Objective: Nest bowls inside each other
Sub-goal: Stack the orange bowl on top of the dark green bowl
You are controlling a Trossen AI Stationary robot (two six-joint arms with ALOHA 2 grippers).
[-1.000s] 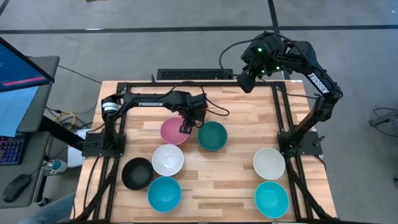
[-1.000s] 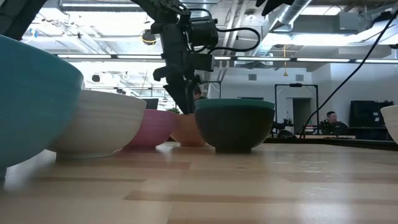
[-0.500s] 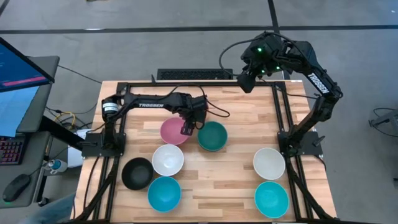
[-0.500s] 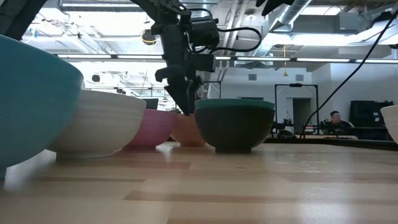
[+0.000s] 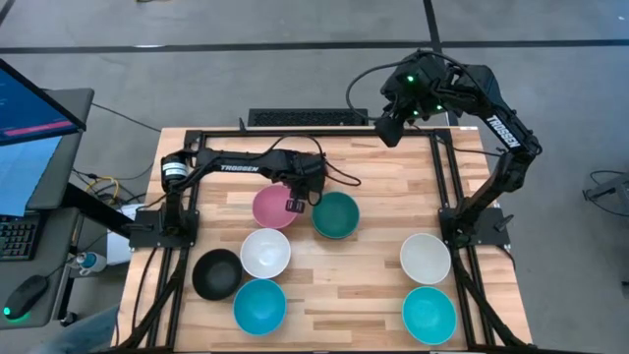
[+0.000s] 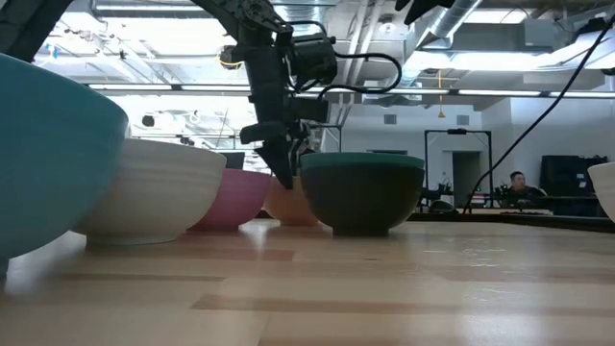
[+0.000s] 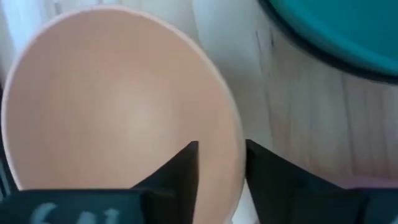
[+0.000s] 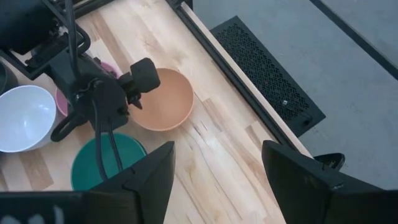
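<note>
Near the back of the table, between the pink bowl [image 5: 274, 206] and the dark green bowl [image 5: 336, 214], I am working the left gripper [image 7: 221, 163] down onto the orange bowl [image 7: 121, 106]. Its jaws are standing apart and straddling the orange rim, one finger inside the bowl and one outside, not yet pinched on it as far as I can judge. From the right wrist camera the orange bowl [image 8: 161, 99] is sitting open side up on the wood, just behind the green one, with the left gripper [image 8: 138, 81] at its edge.

Across the front I am seeing a black bowl [image 5: 216, 273], a white bowl [image 5: 265, 252] and a turquoise bowl [image 5: 259, 305] clustered on the left, and another white bowl [image 5: 425, 258] and turquoise bowl [image 5: 429, 314] on the right. Only the green bowl is nested yet, inside another black bowl.

I am judging these bowls to be light, stiff, thin-walled plastic with a smooth, fairly slippery surface. The rim is the only sensible hold: a pinch across the wall, deep enough that the bowl is not tilting or slipping out when lifted.

The right gripper [image 8: 217, 168] is waiting high over the table's back right corner, jaws wide apart and holding nothing.
</note>
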